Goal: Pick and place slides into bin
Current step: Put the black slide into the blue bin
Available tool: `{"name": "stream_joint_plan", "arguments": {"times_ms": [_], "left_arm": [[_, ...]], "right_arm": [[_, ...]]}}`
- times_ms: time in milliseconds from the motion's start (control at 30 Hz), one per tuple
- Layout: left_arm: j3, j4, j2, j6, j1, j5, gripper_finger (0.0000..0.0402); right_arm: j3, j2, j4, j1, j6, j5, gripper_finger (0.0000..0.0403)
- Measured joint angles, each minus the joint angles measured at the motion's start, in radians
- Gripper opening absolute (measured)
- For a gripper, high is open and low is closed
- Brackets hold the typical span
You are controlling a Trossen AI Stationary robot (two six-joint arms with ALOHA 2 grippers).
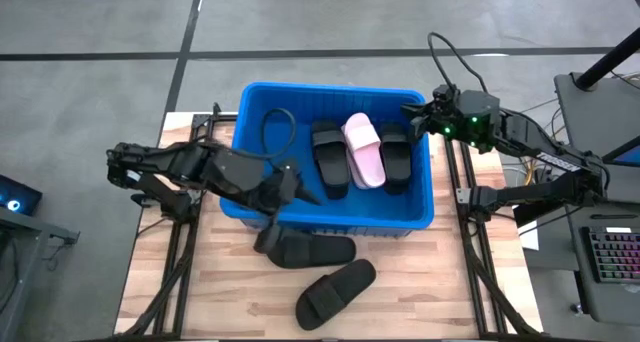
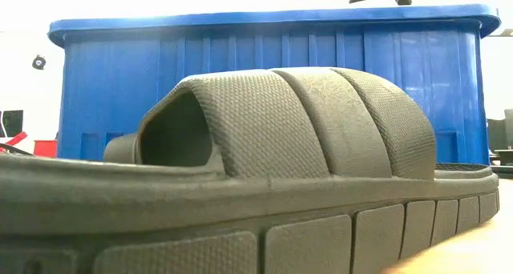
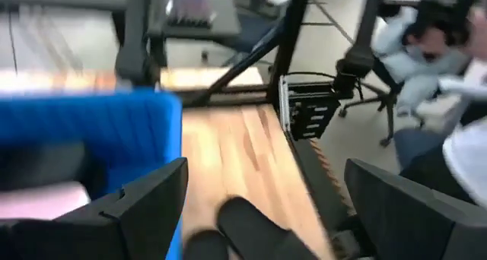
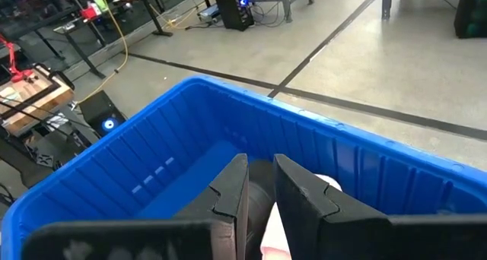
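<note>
High view: the wooden worktop (image 1: 230, 302) carries a big blue bin (image 1: 255, 132) at its far middle. Inside the bin three slides lie side by side towards its right half: a black slide (image 1: 329, 158), a pink slide (image 1: 364, 149) just beside it, and a second black slide (image 1: 395, 154) touching the pink one on its other side. A loop of the left arm's black cable (image 1: 279, 132) hangs above the bin's left half.

Two more black slides lie on the worktop in front of the bin: one (image 1: 305, 249) just against the bin's near wall, the other (image 1: 335, 292) nearer the front edge, tilted at an angle. In the low view that nearer slide (image 2: 304, 146) fills the frame, its ribbed strap arching up before the bin wall (image 2: 112, 90).

The left gripper (image 1: 292, 187) hangs over the bin's near rim, above the first loose slide; the left wrist view shows its fingers (image 3: 144, 207) spread wide and released, holding nothing. The right gripper (image 1: 415, 115) sits at the bin's far right corner; in the right wrist view its fingers (image 4: 228, 191) are nearly together, clenched on nothing, over the bin's interior.
</note>
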Motion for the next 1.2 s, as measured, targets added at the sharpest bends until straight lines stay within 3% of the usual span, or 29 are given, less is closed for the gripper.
{"name": "stream_joint_plan", "arguments": {"times_ms": [200,433,700,1067,1200], "left_arm": [[-0.075,-0.082,0.000,-0.266,0.001,-0.039,0.0338],[-0.262,-0.149,0.001,-0.549,0.001,-0.037,0.0338],[-0.431,-0.149,-0.002,-0.910,0.000,0.041,0.0338],[-0.518,-0.148,0.004,-1.427,-0.007,0.046,0.0338],[-0.527,-0.146,0.034,-1.496,-0.033,0.017,0.0338]], "right_arm": [[0.000,0.023,0.000,0.000,0.005,0.000,0.0057],[0.000,0.071,0.000,0.000,-0.011,0.000,0.0057],[0.000,0.125,0.004,0.000,-0.160,0.000,0.0057],[0.000,0.135,0.004,0.000,-0.372,0.008,0.0057],[0.000,0.134,0.004,0.000,-0.454,0.008,0.0057]]}}
